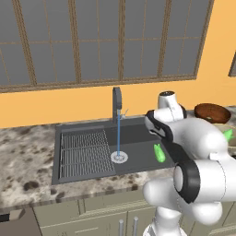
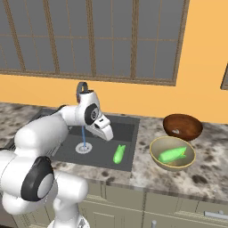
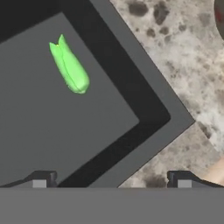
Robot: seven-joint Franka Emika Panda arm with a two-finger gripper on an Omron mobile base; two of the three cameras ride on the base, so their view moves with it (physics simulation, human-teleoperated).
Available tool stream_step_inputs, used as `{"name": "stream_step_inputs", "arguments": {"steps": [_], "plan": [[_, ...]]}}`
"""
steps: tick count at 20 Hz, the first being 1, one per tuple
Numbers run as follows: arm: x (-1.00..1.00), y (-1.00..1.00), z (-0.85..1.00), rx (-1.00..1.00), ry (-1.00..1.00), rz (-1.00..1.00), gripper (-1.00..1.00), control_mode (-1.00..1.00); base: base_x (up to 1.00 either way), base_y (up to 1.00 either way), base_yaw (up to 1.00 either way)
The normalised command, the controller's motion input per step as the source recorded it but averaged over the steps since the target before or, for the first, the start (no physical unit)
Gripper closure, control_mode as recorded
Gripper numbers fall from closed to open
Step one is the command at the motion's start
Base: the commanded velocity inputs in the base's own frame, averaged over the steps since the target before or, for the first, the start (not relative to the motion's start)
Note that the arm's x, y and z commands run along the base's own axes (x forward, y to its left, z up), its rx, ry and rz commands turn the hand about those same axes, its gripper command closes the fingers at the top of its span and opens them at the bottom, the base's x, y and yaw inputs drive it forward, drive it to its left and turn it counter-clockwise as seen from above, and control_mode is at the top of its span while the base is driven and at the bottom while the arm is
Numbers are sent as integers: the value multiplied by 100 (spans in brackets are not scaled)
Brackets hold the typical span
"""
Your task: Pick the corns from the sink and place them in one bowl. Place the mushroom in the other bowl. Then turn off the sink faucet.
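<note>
One green corn (image 1: 159,153) lies on the sink (image 1: 87,133) floor, right of the drain; the hand view shows this corn (image 3: 69,68) at upper left. The second corn (image 2: 172,154) rests in the tan-olive bowl (image 2: 156,162) on the counter. Behind it stands the reddish-brown bowl (image 2: 182,122), holding a small pale speck too small to identify as the mushroom. My gripper (image 3: 111,181) hovers open and empty above the sink's right part, its fingertips (image 3: 39,180) wide apart. Water streams from the faucet (image 1: 117,103) onto the drain (image 1: 119,156).
Speckled stone counter (image 2: 209,173) runs on both sides of the sink. A ribbed slatted section (image 1: 85,154) fills the basin's left half. A window and orange wall rise behind the faucet. My own arm hides part of the tan-olive bowl in the left base view.
</note>
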Motion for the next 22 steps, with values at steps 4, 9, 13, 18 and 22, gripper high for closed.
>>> {"name": "stream_step_inputs", "arguments": {"steps": [4,9,13,18,22], "plan": [[0,0,-54,-1,0,2,-100,-100,0,0,0],[1,0,-40,0,1,9,-100,-100,0,0,0],[0,-5,-34,0,13,15,-100,-100,0,0,0],[12,-6,-21,0,2,14,-100,-100,0,0,0],[25,-3,-11,0,0,9,-100,-100,0,0,0]]}}
